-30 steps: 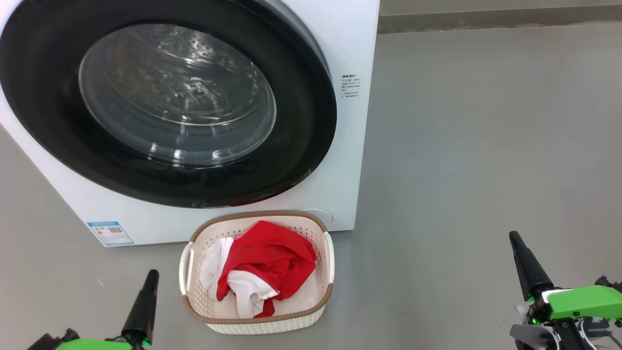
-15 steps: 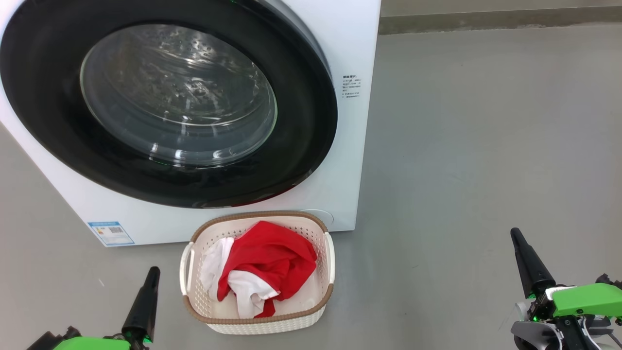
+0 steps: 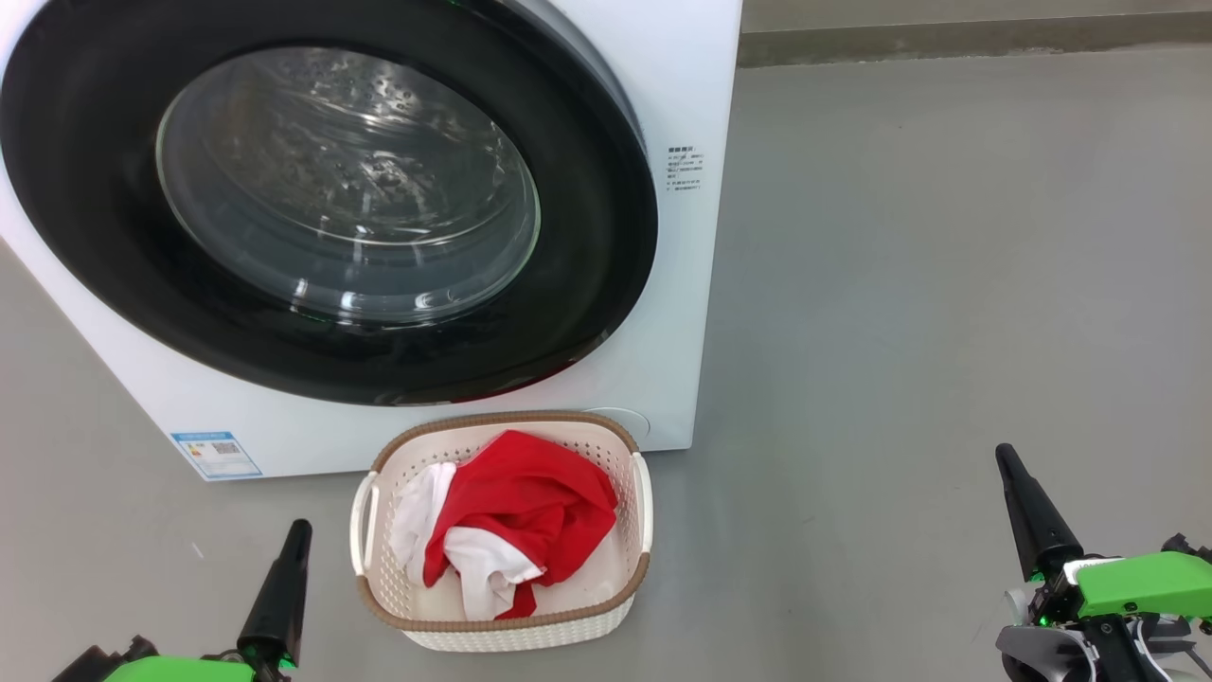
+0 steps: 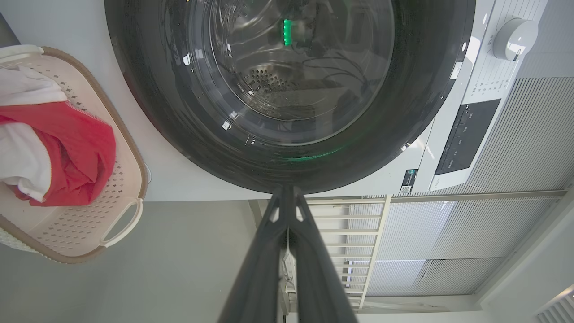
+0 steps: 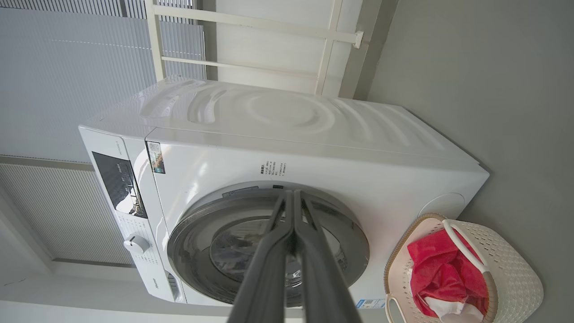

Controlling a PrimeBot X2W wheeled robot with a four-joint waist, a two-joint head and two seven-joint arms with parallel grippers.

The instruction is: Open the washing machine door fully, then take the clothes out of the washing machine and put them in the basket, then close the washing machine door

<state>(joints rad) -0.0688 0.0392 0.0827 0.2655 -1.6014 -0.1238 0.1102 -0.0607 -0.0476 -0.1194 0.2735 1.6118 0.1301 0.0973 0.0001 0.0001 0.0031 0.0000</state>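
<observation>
The white washing machine [image 3: 686, 85] stands ahead, and its door [image 3: 587, 246], black-rimmed with a clear glass bowl, lies shut against the front; the door [image 5: 197, 233] looks flush from the right wrist too. On the floor just in front sits the cream basket [image 3: 502, 633] holding the red and white clothes [image 3: 530, 502]. My left gripper [image 3: 299, 530] hovers shut and empty to the basket's left. Far to the right, my right gripper [image 3: 1006, 459] is also shut on nothing. From the left wrist, the left gripper [image 4: 287, 190] points at the door's rim [image 4: 157, 112], with the basket [image 4: 121, 224] and clothes [image 4: 76, 152] alongside.
Grey floor [image 3: 947, 284] spreads to the right of the machine as far as a wall base [image 3: 947, 38]. The machine's control panel [image 4: 466, 134] and dial [image 4: 515, 38] sit beside the door. A white railing [image 5: 251, 22] and blinds stand behind the machine.
</observation>
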